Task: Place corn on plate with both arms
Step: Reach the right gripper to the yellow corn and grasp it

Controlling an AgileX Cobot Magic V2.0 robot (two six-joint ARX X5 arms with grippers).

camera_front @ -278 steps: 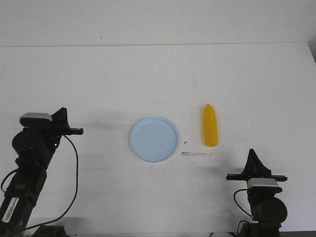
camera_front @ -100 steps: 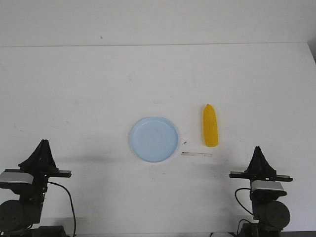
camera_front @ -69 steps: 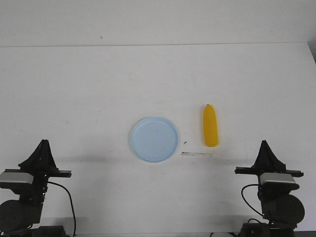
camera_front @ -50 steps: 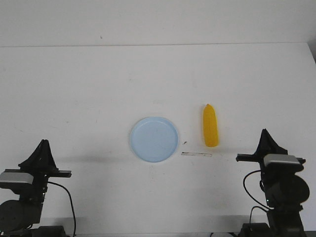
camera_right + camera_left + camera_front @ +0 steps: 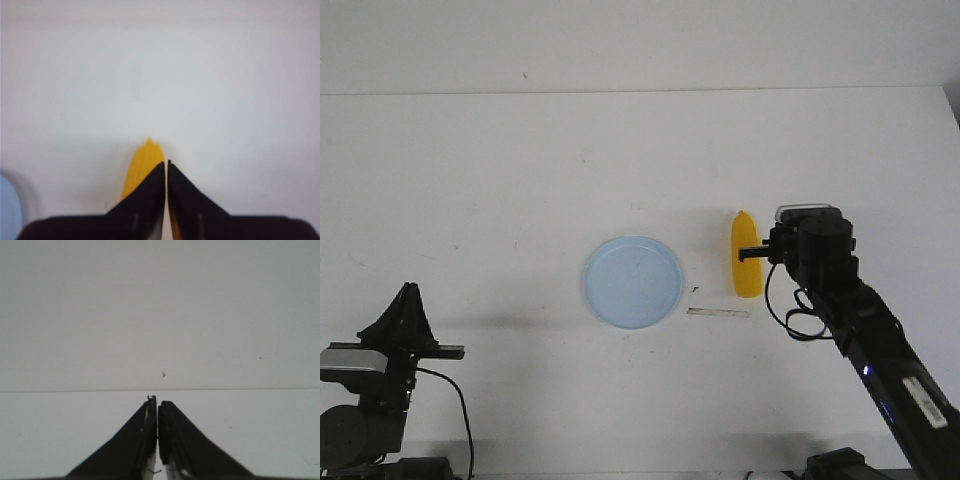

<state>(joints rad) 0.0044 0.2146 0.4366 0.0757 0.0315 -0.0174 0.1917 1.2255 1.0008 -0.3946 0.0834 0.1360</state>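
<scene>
The yellow corn [image 5: 744,232] lies on the white table, right of the pale blue plate [image 5: 632,281], with its pointed end away from me. My right gripper [image 5: 752,255] hovers over the corn's middle with its jaws shut and empty. In the right wrist view the shut gripper [image 5: 166,163] covers most of the corn [image 5: 144,161], and a sliver of the plate [image 5: 7,206] shows at the frame's edge. My left gripper [image 5: 409,291] is shut and empty at the table's front left, far from the plate. In the left wrist view the left gripper [image 5: 158,403] faces the bare back wall and bare table.
A thin pale strip [image 5: 717,313] and a small dark speck [image 5: 694,290] lie on the table between the plate and the corn's near end. The table's far edge [image 5: 640,92] runs along the back wall.
My right arm has lifted from the front right edge and reached forward and left until its gripper is over the corn. The left arm pulled back earlier and now stays still.
</scene>
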